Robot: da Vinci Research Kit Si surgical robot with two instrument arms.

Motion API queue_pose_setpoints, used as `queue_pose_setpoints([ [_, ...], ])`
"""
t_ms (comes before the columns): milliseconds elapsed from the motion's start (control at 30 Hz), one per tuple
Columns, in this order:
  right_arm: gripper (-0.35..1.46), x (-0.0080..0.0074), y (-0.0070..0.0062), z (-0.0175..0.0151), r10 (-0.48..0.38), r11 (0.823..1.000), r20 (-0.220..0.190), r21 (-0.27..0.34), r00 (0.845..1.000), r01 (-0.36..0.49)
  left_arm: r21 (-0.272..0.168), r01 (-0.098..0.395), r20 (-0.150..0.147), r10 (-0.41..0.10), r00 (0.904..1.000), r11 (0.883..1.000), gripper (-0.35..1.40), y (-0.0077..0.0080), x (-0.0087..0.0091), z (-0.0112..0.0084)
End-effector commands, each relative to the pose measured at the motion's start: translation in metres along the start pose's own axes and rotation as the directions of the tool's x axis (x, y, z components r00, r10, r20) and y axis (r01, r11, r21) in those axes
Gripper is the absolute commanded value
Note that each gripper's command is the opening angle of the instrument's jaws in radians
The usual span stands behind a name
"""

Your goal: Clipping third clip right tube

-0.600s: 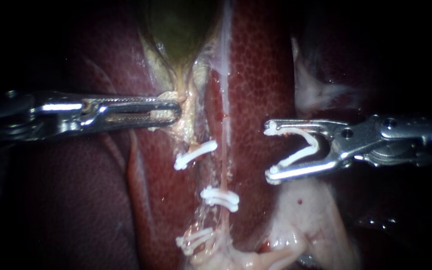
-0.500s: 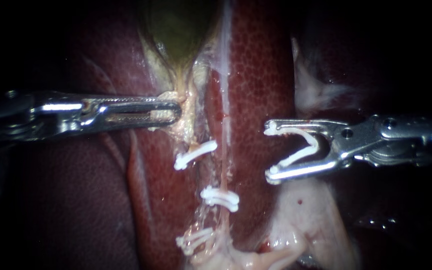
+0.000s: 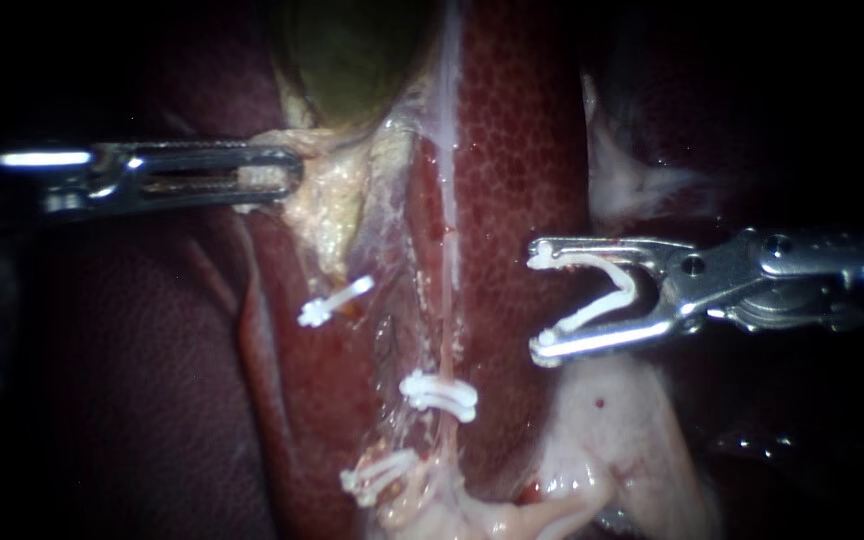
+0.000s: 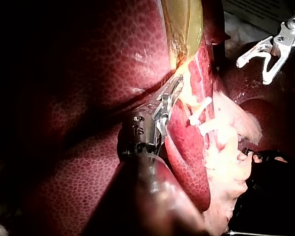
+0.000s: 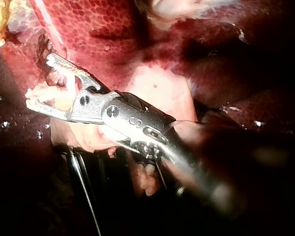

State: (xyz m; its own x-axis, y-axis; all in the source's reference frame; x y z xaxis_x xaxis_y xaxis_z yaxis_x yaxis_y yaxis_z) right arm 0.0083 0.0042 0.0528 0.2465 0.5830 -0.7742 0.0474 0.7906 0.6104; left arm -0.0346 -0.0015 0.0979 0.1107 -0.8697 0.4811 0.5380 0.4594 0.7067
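- The loaded clip (image 3: 624,292) is a white V held wide open, with its mouth turned toward the right tube (image 3: 448,330). It sits clear of that tube, out over the liver (image 3: 522,150), and touches nothing but its holder.
- The right instrument (image 3: 540,303) carries it. Its jaws are spread, one bearing on each leg of the clip from outside, and the tips stop short of the right tube.
- Two closed white clips (image 3: 439,395) already sit across the right tube. They are farther from the gallbladder (image 3: 352,50) than the level of the waiting clip.
- Past those two, near the tube's far end, a lower clip (image 3: 380,477) lies in pale, ragged tissue. From where I stand I cannot tell which strand it grips.
- On the other side of the right tube, a slanted clip (image 3: 335,301) sits on a separate strand nearer the gallbladder.
- Beyond that, the left instrument (image 3: 295,172) has its jaws pressed together on yellowish tissue (image 3: 337,200) at the gallbladder's narrow end, which is stretched away from the right tube.
- In the left wrist view the left instrument's jaws pinch that same yellow edge, just beside the gallbladder.
- Pale fatty tissue (image 3: 612,420) lies under the right instrument, well to that side of the tube.
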Motion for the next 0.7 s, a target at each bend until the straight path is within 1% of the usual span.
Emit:
queue_pose_setpoints([
  [33,0.60,0.0000,0.0000,0.0000,0.000,1.000,0.000,0.000,1.000,0.000,0.000,-0.001,0.007,0.001,1.0000,1.000,-0.33,0.0000,-0.0003,-0.0004],
  [133,0.60,0.0000,0.0001,0.0001,0.000,1.000,0.000,0.000,1.000,0.000,-0.005,-0.006,0.018,0.006,0.9998,1.000,-0.33,0.0000,-0.0012,-0.0013],
  [200,0.60,0.0000,0.0001,0.0001,0.000,1.000,0.000,0.000,1.000,0.000,-0.006,-0.003,0.021,0.003,0.9998,1.000,-0.33,0.0000,-0.0016,-0.0018],
  [333,0.60,-0.0001,0.0001,0.0002,-0.001,1.000,0.000,-0.001,1.000,0.001,-0.008,-0.008,0.024,0.008,0.9997,1.000,-0.33,0.0001,-0.0017,-0.0021],
  [433,0.60,-0.0006,0.0001,0.0005,-0.015,1.000,0.001,0.001,1.000,0.015,-0.008,-0.008,0.025,0.008,0.9997,1.000,-0.33,0.0001,-0.0016,-0.0020],
  [467,0.60,-0.0008,0.0002,0.0007,-0.016,1.000,0.001,0.000,1.000,0.016,-0.009,-0.008,0.025,0.008,0.9997,1.000,-0.33,0.0001,-0.0016,-0.0020],
  [567,0.60,-0.0022,0.0005,0.0015,-0.024,1.000,0.002,-0.001,1.000,0.024,-0.009,-0.008,0.025,0.009,0.9997,1.000,-0.33,0.0001,-0.0015,-0.0020],
  [633,0.59,-0.0035,0.0008,0.0021,-0.031,1.000,0.000,0.001,1.000,0.031,-0.009,-0.009,0.025,0.009,0.9996,1.000,-0.33,0.0001,-0.0015,-0.0020],
  [667,0.58,-0.0041,0.0010,0.0025,-0.040,0.999,0.006,0.000,0.999,0.040,-0.009,-0.009,0.025,0.009,0.9996,1.000,-0.33,0.0001,-0.0015,-0.0020],
  [700,0.58,-0.0047,0.0013,0.0028,-0.031,1.000,0.015,-0.002,0.999,0.031,-0.010,-0.009,0.025,0.009,0.9996,1.000,-0.33,0.0001,-0.0014,-0.0019],
])
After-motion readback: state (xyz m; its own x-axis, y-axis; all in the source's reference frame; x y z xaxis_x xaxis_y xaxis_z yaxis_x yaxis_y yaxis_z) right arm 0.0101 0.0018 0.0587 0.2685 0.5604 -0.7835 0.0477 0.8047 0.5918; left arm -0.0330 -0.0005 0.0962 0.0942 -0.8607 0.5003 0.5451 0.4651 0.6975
